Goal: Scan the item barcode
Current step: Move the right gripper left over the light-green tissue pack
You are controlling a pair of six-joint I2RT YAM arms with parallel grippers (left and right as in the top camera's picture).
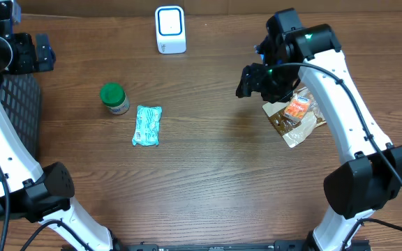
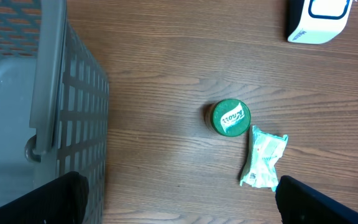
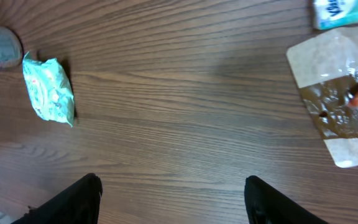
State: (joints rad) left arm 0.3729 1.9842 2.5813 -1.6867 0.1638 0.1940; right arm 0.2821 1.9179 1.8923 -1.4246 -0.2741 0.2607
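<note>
Clear crinkled snack bag with brown and orange contents [image 1: 293, 120], flat on the wooden table [image 1: 208, 167], its barcode not visible. It lies just beside the right gripper [image 3: 176, 202], off to one side of the wide, empty jaws. The left gripper [image 2: 179, 202], fully spread and empty, is well apart.

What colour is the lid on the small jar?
The lid is green; clearest in left wrist view.

Open tabletop [image 1: 215, 153] between teal packet [image 1: 147, 125] and clear bag [image 1: 295, 115] — jar [image 1: 114, 98] flanks the packet.
</note>
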